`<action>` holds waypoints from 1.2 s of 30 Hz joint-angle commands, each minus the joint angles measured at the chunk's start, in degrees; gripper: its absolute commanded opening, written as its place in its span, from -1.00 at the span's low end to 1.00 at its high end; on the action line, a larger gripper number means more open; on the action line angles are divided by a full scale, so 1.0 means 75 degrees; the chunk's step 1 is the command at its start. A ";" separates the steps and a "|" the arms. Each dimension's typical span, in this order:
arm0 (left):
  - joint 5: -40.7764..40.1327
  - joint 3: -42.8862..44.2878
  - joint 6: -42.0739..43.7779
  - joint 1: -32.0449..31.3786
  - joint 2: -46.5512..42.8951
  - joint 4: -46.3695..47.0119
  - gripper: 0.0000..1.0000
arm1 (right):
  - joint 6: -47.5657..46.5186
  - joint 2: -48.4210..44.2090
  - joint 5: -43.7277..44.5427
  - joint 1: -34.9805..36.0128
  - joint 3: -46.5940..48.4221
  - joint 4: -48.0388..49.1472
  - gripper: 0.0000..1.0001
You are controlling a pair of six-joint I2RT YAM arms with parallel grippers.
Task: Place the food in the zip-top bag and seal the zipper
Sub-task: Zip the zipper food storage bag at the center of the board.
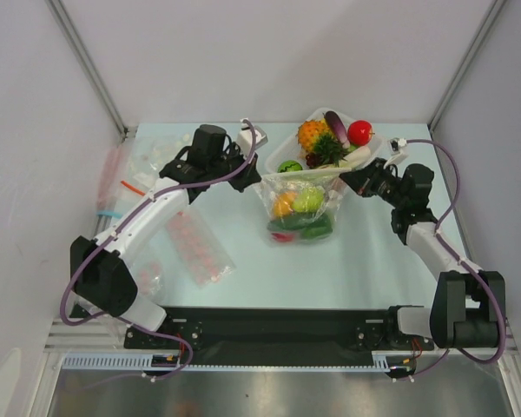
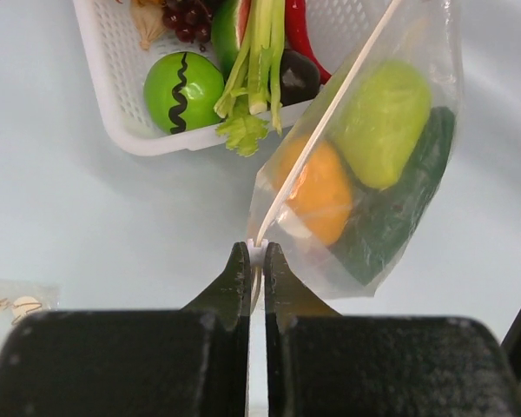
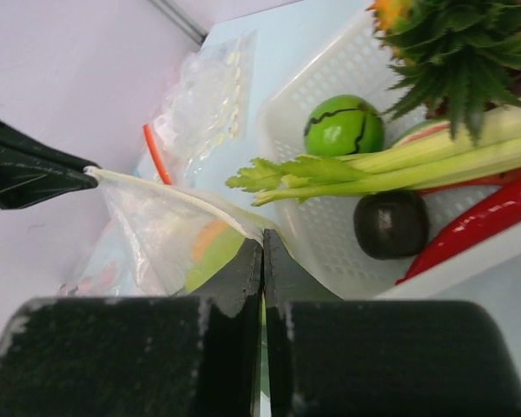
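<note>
The zip-top bag (image 1: pixel 301 210) hangs stretched between the two tools, and its zipper (image 2: pixel 323 111) runs taut from one to the other. The left tool (image 2: pixel 255 250) is clamped on one end of that strip with its jaws nearly together. The right tool (image 3: pixel 262 241) pinches the other end the same way. Below the strip, inside the bag, sit an orange piece (image 2: pixel 323 195), a light green piece (image 2: pixel 384 122) and a dark green piece (image 2: pixel 412 195). Just beyond both tools' tips, the white tray (image 2: pixel 104 95) stands on the table (image 1: pixel 365 261) holding more food (image 2: pixel 183 89).
</note>
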 commanded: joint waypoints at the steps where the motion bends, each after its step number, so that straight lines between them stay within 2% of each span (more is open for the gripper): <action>1: -0.0647 -0.0054 -0.0233 0.0298 -0.0450 -0.0069 -0.99 | -0.0021 -0.0260 0.0864 -0.0475 0.0019 0.0061 -1.00; 12: -0.0272 0.0202 -0.0443 0.0486 -0.0263 0.0305 -0.99 | -0.0185 -0.0717 0.1309 -0.0675 0.0007 -0.0396 -1.00; 19: -0.0389 0.0730 -0.0983 0.0486 0.0124 0.0809 -0.71 | 0.0283 -0.0601 0.1743 -0.0651 0.0323 -0.0185 -0.96; 20: -0.0447 0.0801 -0.1053 0.0486 0.0182 0.0845 -0.67 | 0.0342 -0.0542 0.1744 -0.0628 0.0462 -0.0220 -0.86; 21: -0.0610 0.0894 -0.1111 0.0486 0.0253 0.0938 -0.55 | 0.0366 -0.0472 0.1755 -0.0604 0.0533 -0.0290 -0.65; 22: -0.0658 0.0930 -0.1228 0.0486 0.0276 0.0985 -0.17 | 0.0401 -0.0460 0.1976 -0.0581 0.0604 -0.0419 -0.19; 24: -0.0705 0.0965 -0.1287 0.0486 0.0265 0.1102 0.18 | 0.0331 -0.0588 0.2479 -0.0406 0.0827 -0.1095 0.09; 25: -0.0717 0.0930 -0.1369 0.0486 0.0149 0.1149 0.48 | 0.0284 -0.0670 0.2853 -0.0347 0.0885 -0.1227 0.32; 26: -0.0752 0.0861 -0.1393 0.0486 0.0032 0.1242 0.61 | 0.0284 -0.0740 0.2973 -0.0312 0.0886 -0.1333 0.41; 27: -0.0822 0.0663 -0.1405 0.0486 -0.0085 0.1441 0.74 | 0.0319 -0.0845 0.3078 -0.0288 0.0909 -0.1496 0.66; 28: -0.1031 0.0533 -0.1474 0.0486 -0.0388 0.1547 0.95 | 0.0388 -0.1032 0.3288 -0.0288 0.0944 -0.1614 0.84; 29: -0.1149 0.0392 -0.1521 0.0486 -0.0554 0.1653 1.00 | 0.0470 -0.1127 0.3418 -0.0288 0.1002 -0.1789 0.97; 33: -0.2074 -0.0240 -0.2270 0.0521 -0.1292 0.1783 0.99 | 0.0694 -0.1478 0.3665 -0.0276 0.1844 -0.3391 0.99; 36: -0.2673 -0.0697 -0.3324 0.0556 -0.2018 0.1666 1.00 | 0.1161 -0.1701 0.3935 -0.0253 0.2314 -0.4925 0.99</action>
